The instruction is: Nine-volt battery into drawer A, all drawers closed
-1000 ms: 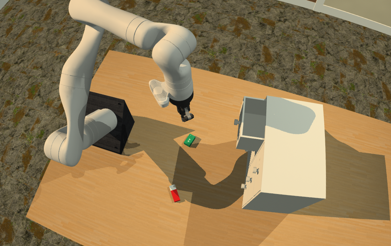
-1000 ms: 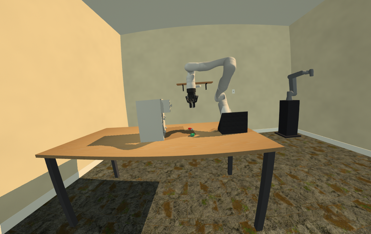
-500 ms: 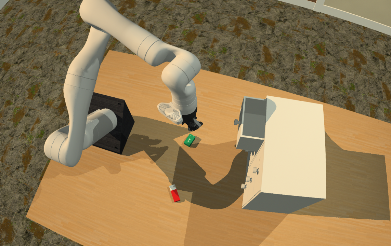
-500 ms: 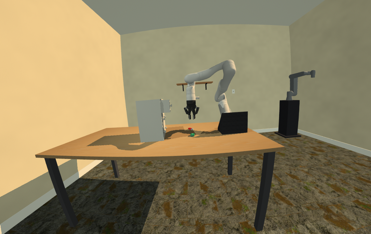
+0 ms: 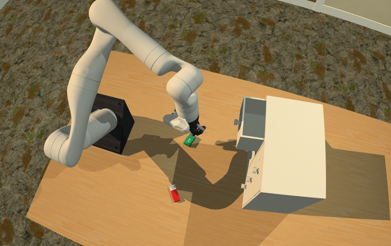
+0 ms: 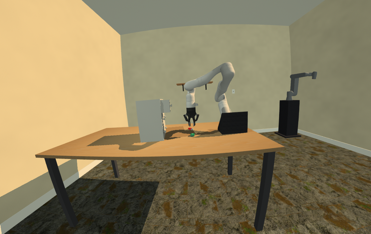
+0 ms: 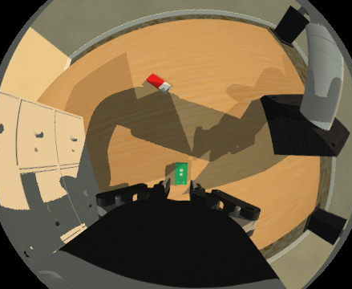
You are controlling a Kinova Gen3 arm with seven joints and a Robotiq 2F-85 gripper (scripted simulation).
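The battery (image 5: 189, 140) (image 6: 192, 135) (image 7: 181, 173) lies on the desk (image 5: 99, 195) (image 6: 210, 145) (image 7: 224, 48), between the arm's mount (image 5: 126, 122) (image 6: 233, 122) (image 7: 300, 128) and the chest (image 5: 294, 146) (image 6: 149, 120) (image 7: 69, 136). A 2-part block (image 5: 174, 193) (image 6: 190, 128) (image 7: 158, 83) lies apart from it. 1 upper drawer (image 5: 251, 142) (image 6: 166, 105) juts from the chest's front, towards the mount's side.

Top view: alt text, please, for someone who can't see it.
A robot arm holds its open tool just above a green nine-volt battery on a wooden table. To the right, a cream chest has one drawer pulled out; a red and white block lies nearer the bottom.
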